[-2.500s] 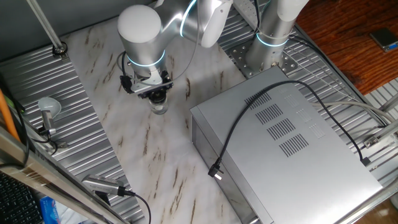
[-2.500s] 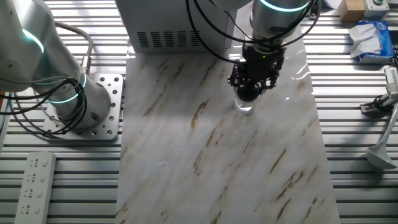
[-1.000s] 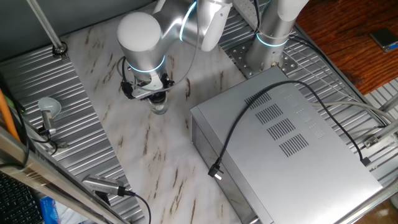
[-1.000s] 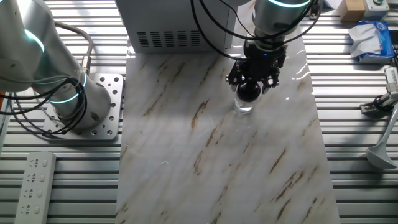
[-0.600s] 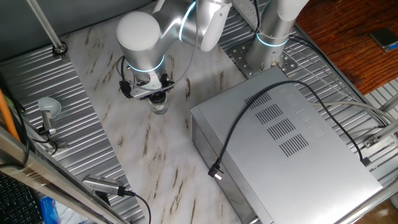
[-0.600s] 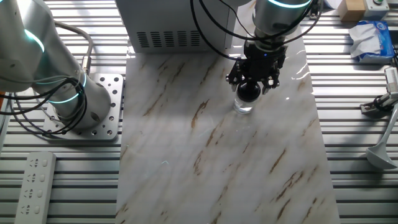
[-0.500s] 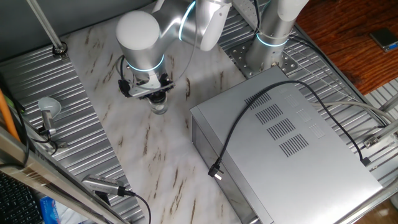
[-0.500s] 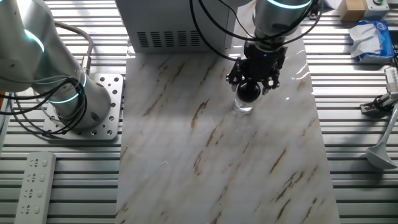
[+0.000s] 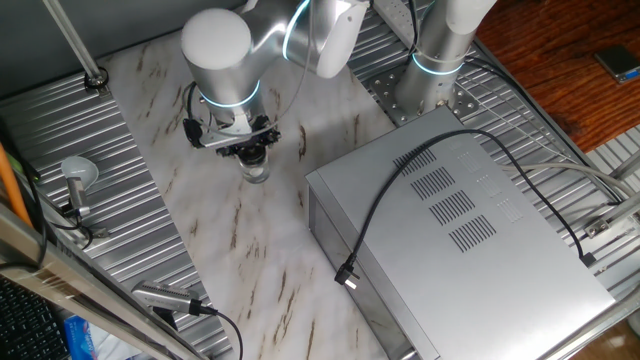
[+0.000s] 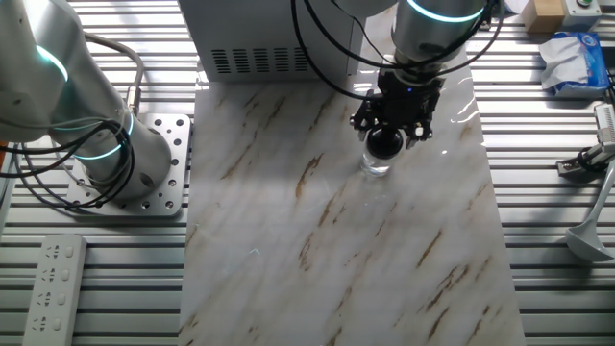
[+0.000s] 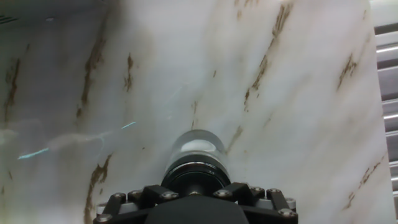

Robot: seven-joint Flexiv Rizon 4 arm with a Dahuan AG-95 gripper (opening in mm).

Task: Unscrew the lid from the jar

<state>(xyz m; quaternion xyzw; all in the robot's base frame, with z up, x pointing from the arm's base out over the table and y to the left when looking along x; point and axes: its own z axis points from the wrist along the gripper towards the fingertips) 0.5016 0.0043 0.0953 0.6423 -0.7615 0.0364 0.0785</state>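
Beside grey box, claw grips lid atop jar.

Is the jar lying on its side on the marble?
No, the jar stands upright on the marble top, with the end effector directly above it at the lid.

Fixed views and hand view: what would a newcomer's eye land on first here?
First, the arm's gripper planted straight down on the tiny clear jar in the middle of the marble slab, fingers around its dark lid. Next, the large grey metal box beside it, with a black cable draped over its top.
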